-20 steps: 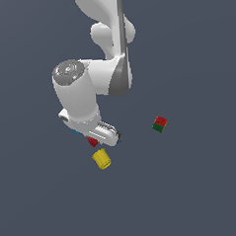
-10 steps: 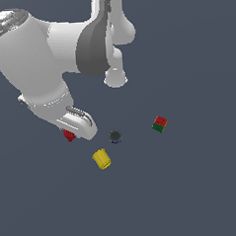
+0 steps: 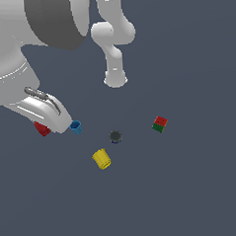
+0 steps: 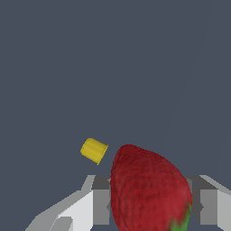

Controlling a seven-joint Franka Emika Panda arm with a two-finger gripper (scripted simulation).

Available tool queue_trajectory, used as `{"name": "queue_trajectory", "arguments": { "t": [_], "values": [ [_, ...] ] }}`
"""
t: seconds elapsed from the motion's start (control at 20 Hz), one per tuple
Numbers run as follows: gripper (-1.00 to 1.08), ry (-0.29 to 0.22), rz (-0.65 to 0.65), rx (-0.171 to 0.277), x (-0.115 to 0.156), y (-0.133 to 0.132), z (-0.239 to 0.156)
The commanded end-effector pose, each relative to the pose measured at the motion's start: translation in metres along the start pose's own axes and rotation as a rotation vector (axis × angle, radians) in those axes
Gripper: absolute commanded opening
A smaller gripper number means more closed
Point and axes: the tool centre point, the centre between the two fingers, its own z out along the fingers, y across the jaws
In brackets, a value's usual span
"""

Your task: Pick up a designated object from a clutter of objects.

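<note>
Gripping the strawberry (image 4: 149, 189), my hand (image 4: 149, 205) sits clamped on its sides, fruit between the fingers (image 4: 101, 205), its long axis pointing out past them. Beyond it, around eleven o'clock, the yellow cylinder (image 4: 94, 150) lies on the desk (image 4: 135, 67).

The bulky white arm (image 3: 33, 70) fills the exterior view's left and far-left, blocking that side. Close beside its lower end sits the blue cup (image 3: 76, 126). Toward the middle, the dark grey round object (image 3: 115, 136) and the yellow ribbed cylinder (image 3: 101, 159) stand near each other with a narrow gap. The red-and-green cube (image 3: 160, 124) sits well apart to the right; the near floor lies open.
</note>
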Motion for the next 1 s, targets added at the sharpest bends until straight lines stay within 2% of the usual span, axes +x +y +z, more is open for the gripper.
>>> {"name": "queue_trajectory", "arguments": {
  "t": [0.0, 0.5, 0.95],
  "values": [
    [-1.00, 0.000, -0.001, 0.000, 0.008, 0.005, -0.015],
    [-1.00, 0.000, -0.001, -0.001, 0.033, 0.021, -0.061],
    [-1.00, 0.000, -0.001, -0.001, 0.049, 0.030, -0.087]
  ]
}}
